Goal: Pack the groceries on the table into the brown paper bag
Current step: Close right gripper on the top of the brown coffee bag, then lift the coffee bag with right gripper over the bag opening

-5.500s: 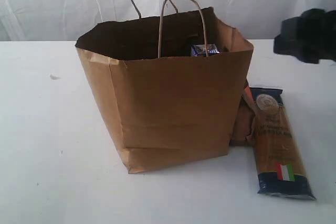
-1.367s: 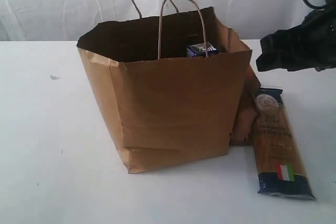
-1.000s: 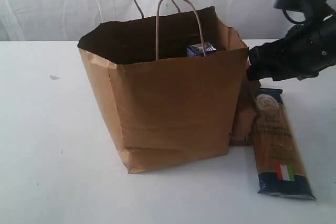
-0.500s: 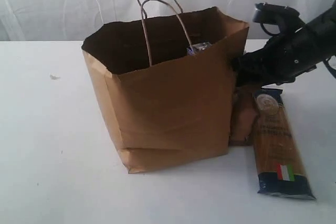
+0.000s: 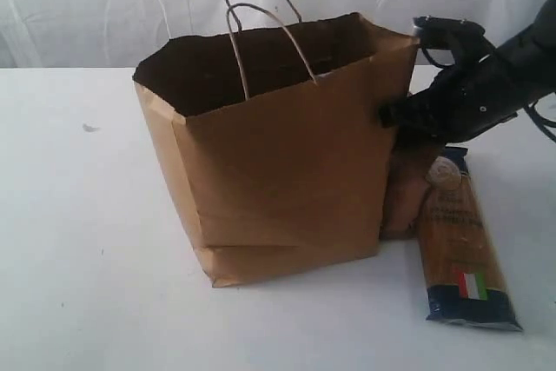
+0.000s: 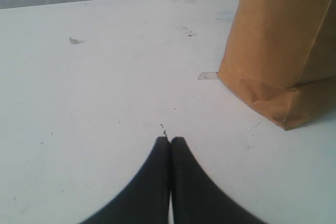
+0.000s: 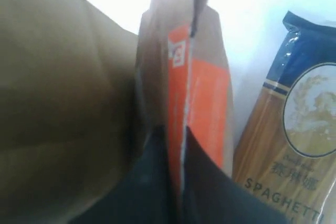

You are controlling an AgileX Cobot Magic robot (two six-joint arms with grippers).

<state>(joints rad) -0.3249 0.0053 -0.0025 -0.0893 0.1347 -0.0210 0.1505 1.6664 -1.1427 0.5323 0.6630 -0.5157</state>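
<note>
My right gripper (image 7: 176, 148) seems clamped on the brown pouch with orange label (image 7: 202, 87), wedged between the brown paper bag (image 5: 278, 171), left, and the spaghetti pack (image 5: 460, 241), right. My left gripper (image 6: 170, 141) is closed, empty, over the table (image 6: 94, 87).

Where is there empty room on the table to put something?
Left of the brown paper bag the table is bare; the strip in front of the bag too. Crowded on the bag's right: brown pouch, spaghetti pack and the right gripper pinching the pouch.
</note>
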